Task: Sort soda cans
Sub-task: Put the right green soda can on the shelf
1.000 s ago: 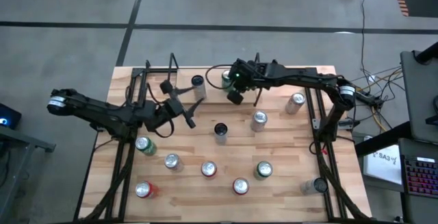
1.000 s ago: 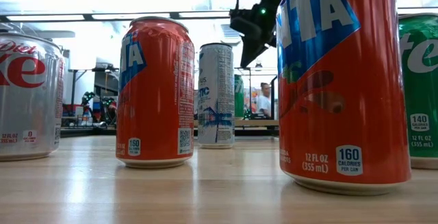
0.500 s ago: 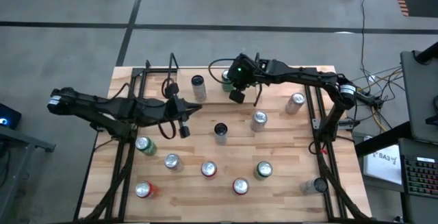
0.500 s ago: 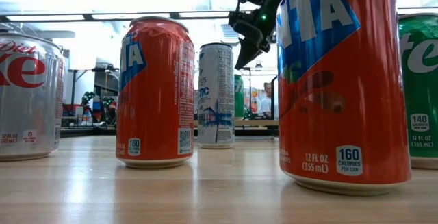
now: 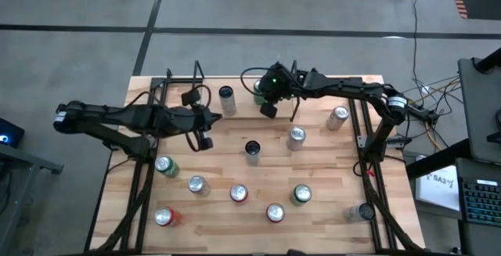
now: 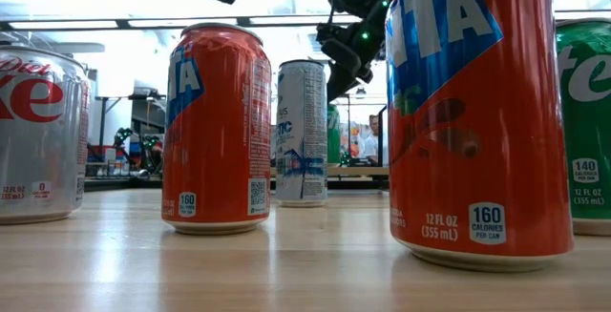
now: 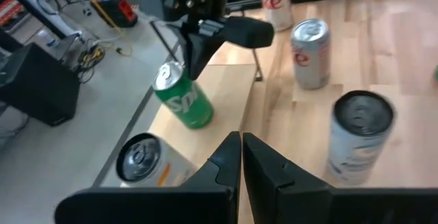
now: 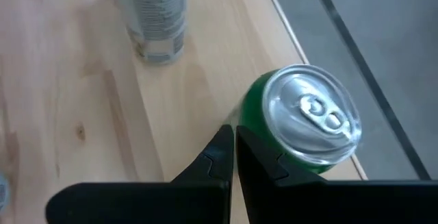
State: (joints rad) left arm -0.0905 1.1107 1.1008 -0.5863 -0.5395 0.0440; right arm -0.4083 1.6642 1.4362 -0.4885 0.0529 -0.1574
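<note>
Clenched, empty right end effector (image 8: 235,157) beside green can (image 8: 301,125) in its wrist view, left end effector (image 7: 242,157) likewise clenched

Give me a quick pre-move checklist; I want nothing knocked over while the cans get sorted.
1. Left end effector empty and shut: ok.
2. Right end effector empty and shut: ok.
3. Right end effector clear of the green can at the table's far edge: not ok, fingertips right beside it.
4. Green can upright: ok.
5. Black-topped can apart from the left end effector: ok.
6. Green can safely away from the table edge: not ok, close.
</note>
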